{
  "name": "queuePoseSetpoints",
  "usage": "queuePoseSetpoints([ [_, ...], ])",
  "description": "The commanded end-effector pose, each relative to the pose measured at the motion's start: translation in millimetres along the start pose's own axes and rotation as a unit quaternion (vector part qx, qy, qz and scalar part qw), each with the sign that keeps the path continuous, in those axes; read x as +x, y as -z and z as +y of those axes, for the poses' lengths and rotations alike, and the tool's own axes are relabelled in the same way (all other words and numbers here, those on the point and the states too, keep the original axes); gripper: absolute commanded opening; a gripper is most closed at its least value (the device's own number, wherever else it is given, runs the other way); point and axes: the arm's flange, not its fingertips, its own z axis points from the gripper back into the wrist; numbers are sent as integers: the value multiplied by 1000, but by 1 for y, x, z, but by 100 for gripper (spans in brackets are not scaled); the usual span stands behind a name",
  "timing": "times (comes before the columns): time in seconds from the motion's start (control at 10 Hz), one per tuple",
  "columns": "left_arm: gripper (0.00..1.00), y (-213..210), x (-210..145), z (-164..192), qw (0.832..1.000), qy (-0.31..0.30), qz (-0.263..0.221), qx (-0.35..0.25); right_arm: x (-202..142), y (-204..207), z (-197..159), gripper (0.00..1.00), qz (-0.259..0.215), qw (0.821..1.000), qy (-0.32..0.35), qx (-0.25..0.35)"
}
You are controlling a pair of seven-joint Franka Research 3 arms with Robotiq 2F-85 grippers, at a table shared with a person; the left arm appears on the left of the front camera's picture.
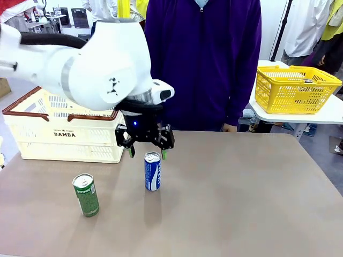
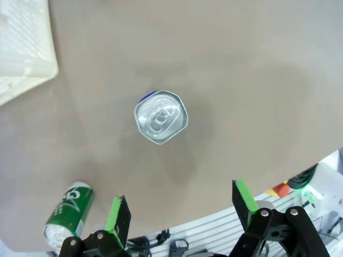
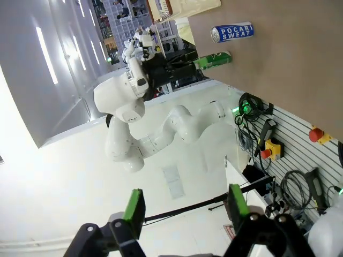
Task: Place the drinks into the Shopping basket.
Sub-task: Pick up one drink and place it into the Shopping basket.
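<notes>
Right gripper (image 3: 185,206): fingers apart, empty, well away from the cans.
Green can (image 1: 86,194): upright on the table (image 1: 241,203), near left.
Blue can (image 1: 153,171): upright, mid-table.
Left gripper (image 1: 147,153): wide apart, empty, just above the blue can.
Shopping basket (image 1: 53,144): far left edge.
Progress: neither can is in the basket; both are left to do, probably blue first.

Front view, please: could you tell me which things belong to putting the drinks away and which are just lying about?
For the job: blue can, green can, Shopping basket, left gripper hovering open over the blue can.
Lying about: yellow mesh basket, on the white side table.
</notes>
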Motion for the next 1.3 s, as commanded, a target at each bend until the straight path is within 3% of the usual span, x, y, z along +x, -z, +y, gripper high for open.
queuePoseSetpoints([
  [0.0,100,22,8,-5,1000,-5,4,13,-3,-4,2,82,6,1000,3,-4],
  [0.2,100,46,15,-8,999,-13,-23,37,-3,-4,2,82,6,1000,3,-4],
  [0.4,100,68,26,-8,999,-7,-18,33,-3,-4,2,82,6,1000,3,-4],
  [0.5,100,77,33,-7,997,-27,-41,63,-3,-4,2,82,6,1000,3,-4],
  [1.2,100,104,46,-14,997,-26,-13,66,-3,-4,2,82,6,1000,3,-4],
])
